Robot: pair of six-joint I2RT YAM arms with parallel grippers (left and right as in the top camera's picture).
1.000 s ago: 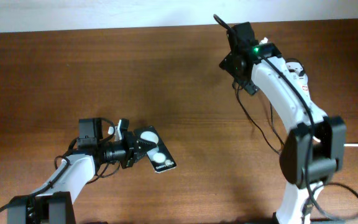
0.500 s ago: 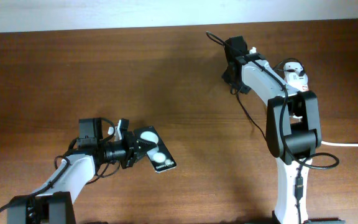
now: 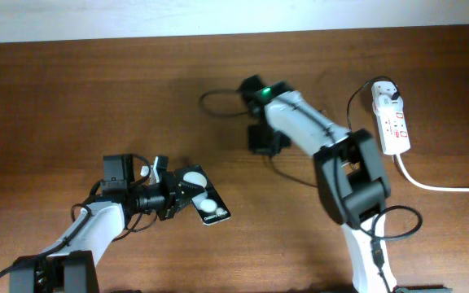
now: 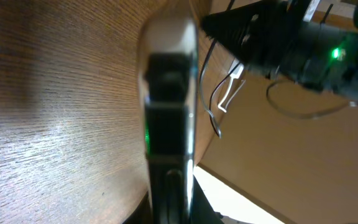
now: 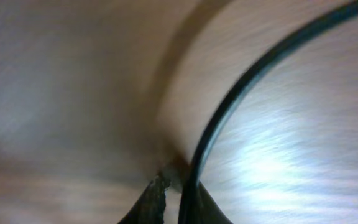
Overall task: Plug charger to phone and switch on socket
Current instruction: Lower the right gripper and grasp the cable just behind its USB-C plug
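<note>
Brown wooden worktop (image 3: 96, 98) filled the overhead view, with a pale wall along its far edge. The left pincer (image 3: 179, 197) was closed on the phone (image 3: 204, 204), which stuck out beyond its tips, face up. The right pincer (image 3: 247, 88) stood well apart from the phone, and a loop of the charger (image 3: 210, 94) came out just beside its tips. The socket (image 3: 391, 122) lay far behind this pincer, past the elbow of its arm, with a white adapter seemingly plugged in it.

From the left wrist, the phone (image 4: 166, 124) appeared edge-on and blurred, directly ahead of the pincer. The pincer's own dark fingertips showed at the bottom, on both sides of the phone.

From the right wrist, the picture was blurred, but the pincer looked narrow, with the black cable (image 5: 241, 88) passing between its tips.

To my judgement, both things were in hand, but the plug tip was not yet in the phone, and the socket switch remained to be pressed.
</note>
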